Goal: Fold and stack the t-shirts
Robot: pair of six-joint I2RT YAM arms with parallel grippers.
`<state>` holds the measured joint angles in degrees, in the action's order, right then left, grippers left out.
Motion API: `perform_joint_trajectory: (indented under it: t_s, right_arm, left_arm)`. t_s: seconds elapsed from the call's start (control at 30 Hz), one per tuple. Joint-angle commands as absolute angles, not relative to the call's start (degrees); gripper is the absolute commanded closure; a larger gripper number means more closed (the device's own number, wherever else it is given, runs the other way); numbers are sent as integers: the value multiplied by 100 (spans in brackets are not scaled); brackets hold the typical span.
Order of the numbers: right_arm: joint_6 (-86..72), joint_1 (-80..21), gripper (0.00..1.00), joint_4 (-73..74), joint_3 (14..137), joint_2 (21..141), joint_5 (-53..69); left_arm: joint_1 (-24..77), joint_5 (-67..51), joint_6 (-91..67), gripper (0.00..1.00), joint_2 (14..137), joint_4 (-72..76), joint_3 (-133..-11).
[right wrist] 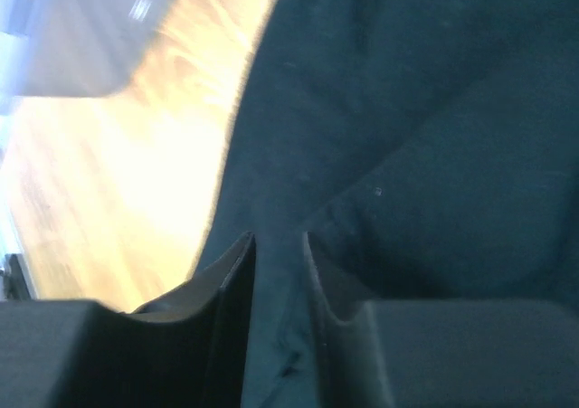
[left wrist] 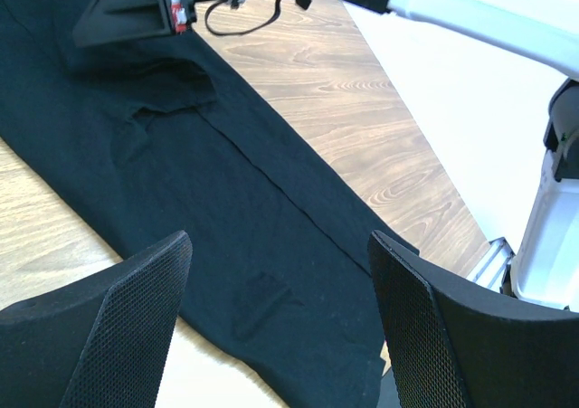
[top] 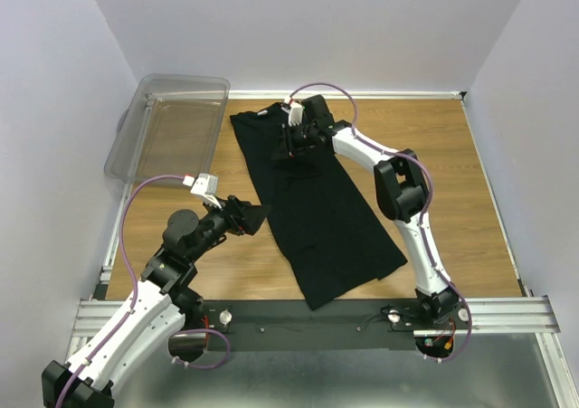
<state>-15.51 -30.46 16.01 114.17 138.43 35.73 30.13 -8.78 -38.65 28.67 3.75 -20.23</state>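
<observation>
We judge it mid-fold: the t-shirt (top: 317, 209) lies as a long strip on the bench (top: 452, 182), left pincer (top: 261, 215) spread beside it. Whether the right pincer (right wrist: 279, 241) grips its far end, we cannot tell. Next calls for a crosswise fold.

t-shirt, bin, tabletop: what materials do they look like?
t-shirt: soft matte black knit, probably cotton; it creases and lies limp.
bin: clear, glossy plastic; the background shows through its walls.
tabletop: wood grain, maybe laminate; smooth with a slight sheen.
</observation>
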Motion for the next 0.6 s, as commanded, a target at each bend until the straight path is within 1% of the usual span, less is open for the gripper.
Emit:
perform_joint_trajectory:
  t_s: [0.0,0.07,0.17,0.2,0.33,0.43,0.57]
  right_arm:
    - [-1433,-2979,61,1784,11523,14150,3462]
    - [-1258,-2979,61,1810,11435,13959,3577]
    - [-846,-2953,61,1819,11303,13616,4067]
    - [-739,-2936,61,1828,11172,13327,4322]
    - [-370,-2637,62,1810,10767,12797,4702]
    - [-500,-2331,68,1828,10723,13024,4859]
    - [-791,-2110,84,1854,10653,13491,5317]
  left_arm:
    - [3023,-817,-3832,13,2821,413,-2048]
    - [3023,-800,-3832,13,2795,413,-2048]
    - [3015,-800,-3832,13,2795,404,-2048]
    - [3023,-800,-3832,13,2795,396,-2065]
    - [3023,-782,-3832,13,2769,395,-2057]
    - [3023,-800,-3850,13,2795,457,-2030]
    - [3023,-853,-3850,13,2804,440,-2048]
